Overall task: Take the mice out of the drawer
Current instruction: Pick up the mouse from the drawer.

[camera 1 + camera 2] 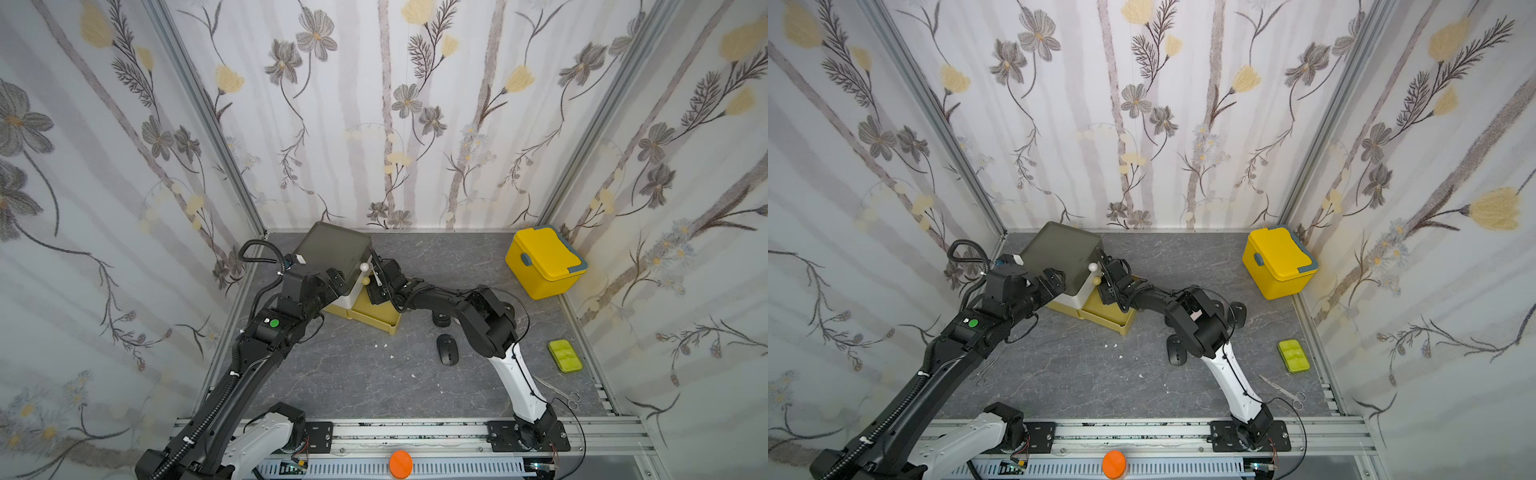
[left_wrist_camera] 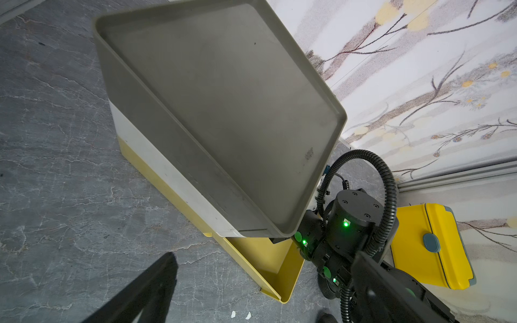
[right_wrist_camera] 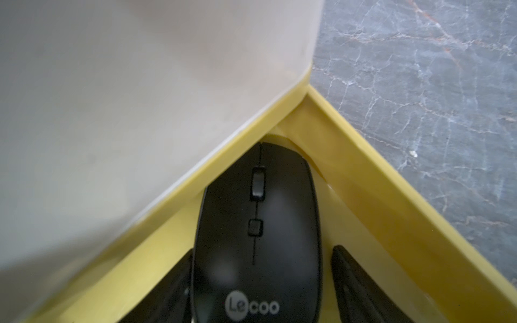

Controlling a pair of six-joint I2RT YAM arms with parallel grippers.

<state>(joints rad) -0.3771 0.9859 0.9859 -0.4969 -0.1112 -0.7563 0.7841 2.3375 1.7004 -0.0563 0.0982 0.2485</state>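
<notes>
Right hand (image 3: 264,251) straddles one black mouse (image 3: 257,223) in one drawer (image 3: 363,173)

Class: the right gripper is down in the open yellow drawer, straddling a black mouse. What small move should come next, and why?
Probably close the right gripper on the black mouse: its fingers flank it inside the drawer, with a gap showing beside one.

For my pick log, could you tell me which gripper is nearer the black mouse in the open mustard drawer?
Right: the right gripper straddles the mouse inside the drawer; the left gripper is outside, beside the box.
</notes>
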